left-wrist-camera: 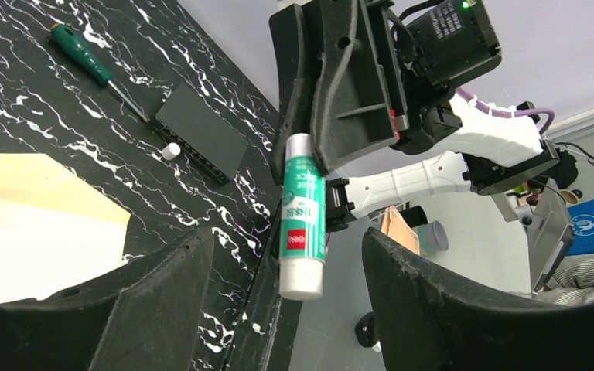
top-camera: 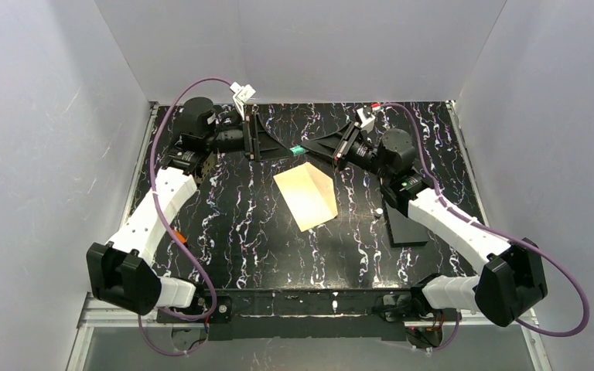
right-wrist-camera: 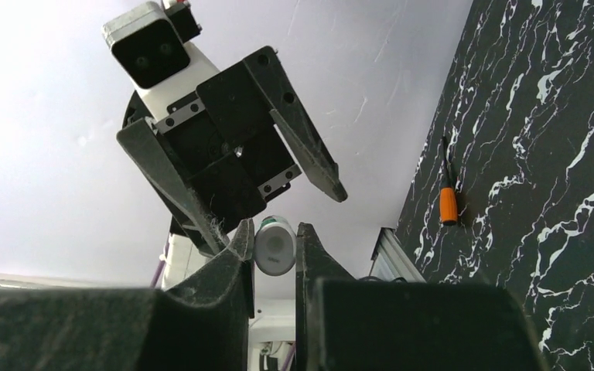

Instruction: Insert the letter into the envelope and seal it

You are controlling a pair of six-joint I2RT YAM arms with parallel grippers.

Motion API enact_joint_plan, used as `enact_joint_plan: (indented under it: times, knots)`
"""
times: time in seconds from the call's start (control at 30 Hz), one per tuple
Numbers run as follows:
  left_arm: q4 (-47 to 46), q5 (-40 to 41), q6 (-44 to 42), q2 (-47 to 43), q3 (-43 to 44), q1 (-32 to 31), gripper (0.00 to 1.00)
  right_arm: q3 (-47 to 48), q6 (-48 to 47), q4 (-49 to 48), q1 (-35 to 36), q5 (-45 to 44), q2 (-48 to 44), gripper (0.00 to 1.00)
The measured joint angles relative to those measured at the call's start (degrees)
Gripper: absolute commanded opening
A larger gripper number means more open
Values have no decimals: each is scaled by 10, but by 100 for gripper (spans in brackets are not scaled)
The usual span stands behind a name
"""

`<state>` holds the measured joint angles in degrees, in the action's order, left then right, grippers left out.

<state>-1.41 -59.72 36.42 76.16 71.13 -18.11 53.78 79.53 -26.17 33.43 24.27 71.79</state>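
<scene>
Left tool [left-wrist-camera: 286,243]: fingers spread wide, nothing gripped; pointed at the right tool.
Right tool [right-wrist-camera: 272,232]: clamped on a green-and-white glue stick [left-wrist-camera: 303,224], raised off the table [top-camera: 240,232].
Envelope [top-camera: 303,198]: laid flat mid-table, just in front of both tools, untouched.
Letter: cannot be told apart from the envelope.

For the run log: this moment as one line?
right gripper: shut on glue stick | left gripper: open, facing it | envelope: on table
</scene>
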Motion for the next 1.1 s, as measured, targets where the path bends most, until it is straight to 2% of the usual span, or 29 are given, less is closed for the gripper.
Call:
enact_joint_plan:
  times: [0.1,0.23,0.3,0.63,0.83,1.0,1.1]
  knots:
    - [-2,-7,5,16,0,0,58,9,-12,14,0,15,9,1]
    - [1,-17,9,34,0,0,39,38,-41,50,0,36,30,1]
    - [3,-26,10,36,0,0,36,51,-60,71,0,45,40,1]
    - [54,-55,-26,36,0,0,29,95,-134,155,0,89,54,1]
    - [64,-71,-37,36,-2,0,24,97,-145,172,0,107,55,1]
    - [64,-83,-41,36,-2,0,37,103,-151,180,0,120,56,1]
    - [64,-87,-42,36,-2,-3,40,109,-155,188,0,125,59,1]
